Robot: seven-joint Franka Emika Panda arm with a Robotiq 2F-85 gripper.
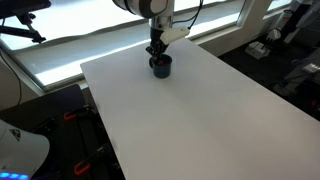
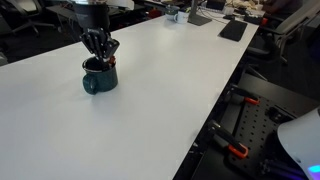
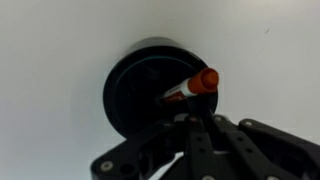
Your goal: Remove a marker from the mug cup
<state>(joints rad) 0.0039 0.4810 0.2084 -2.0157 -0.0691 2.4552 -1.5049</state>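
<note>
The gripper (image 3: 197,122) hung directly over the mug cup (image 3: 128,95) on Tuesday's-style test bench: fingers drawn close together, though whether they pinched anything could not be told. One red-capped marker (image 3: 192,86) leaned inside the mug, just ahead of the fingertips. Beyond the hand, in an exterior view, the white table (image 1: 200,110) stretched away.

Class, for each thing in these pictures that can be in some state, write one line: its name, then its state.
the mug cup, upright on the white table, with the marker inside.
the marker, not yet out, leaning in the mug cup, orange-red end at the rim.
the gripper, right above the mug cup, at the marker, nearly shut.
</note>
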